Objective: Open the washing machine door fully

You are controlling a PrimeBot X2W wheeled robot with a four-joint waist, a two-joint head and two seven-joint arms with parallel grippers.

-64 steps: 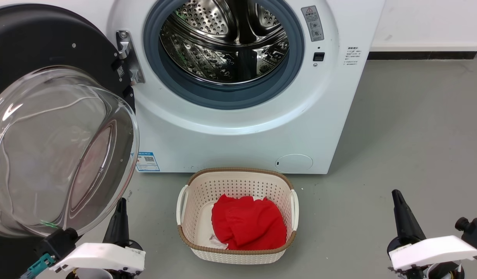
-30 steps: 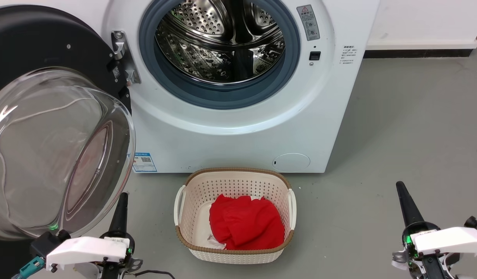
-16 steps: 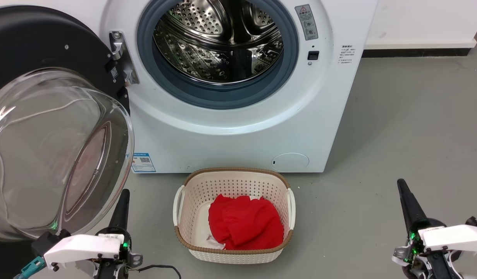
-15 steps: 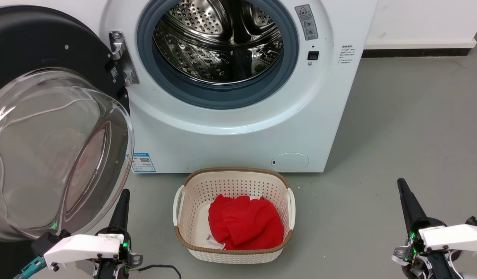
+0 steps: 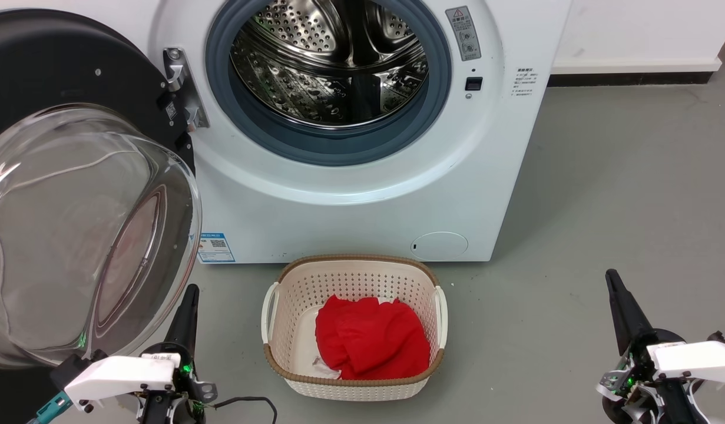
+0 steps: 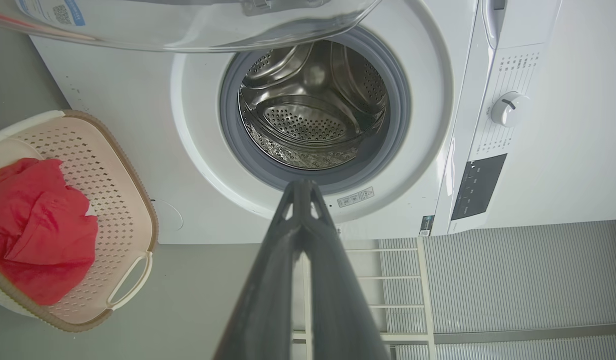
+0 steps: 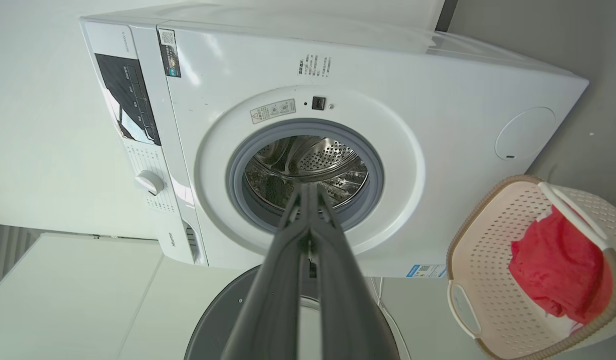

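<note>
Standing swung out from the white front-loading washing machine [image 5: 350, 200], and we have the large round glossy black washing machine door [image 5: 85, 194] at the left of the head view, hung on its metal hinge [image 5: 182, 88]. Its bulging clear glass bowl faces out into the room, and the opening behind it is fully exposed. Look inside: the perforated steel drum [image 5: 333, 65] gleams, framed by the grey rubber ring [image 5: 338, 147].

Down at lower left, the left gripper [image 5: 191, 291] points up the view, just beside the bowl's lower rim. Its two long dark fingers are pressed together with nothing between them. The left wrist view confirms it, with the tips meeting in front of the drum mouth and the glass bowl across the top of that view, apart from them.

Over at lower right, the right gripper [image 5: 611, 275] hangs above the grey floor [image 5: 603, 206], well apart from the machine. Its fingers are also closed tip to tip and empty, as its own wrist view shows.

Between the two grippers, on the floor just in front of the machine, sits a cream perforated plastic basket with a brown woven rim [image 5: 291, 330]. A crumpled red cloth [image 5: 371, 335] lies inside it. On the machine's lower front, a small round white flap [image 5: 439, 244] sits just above the basket.
</note>
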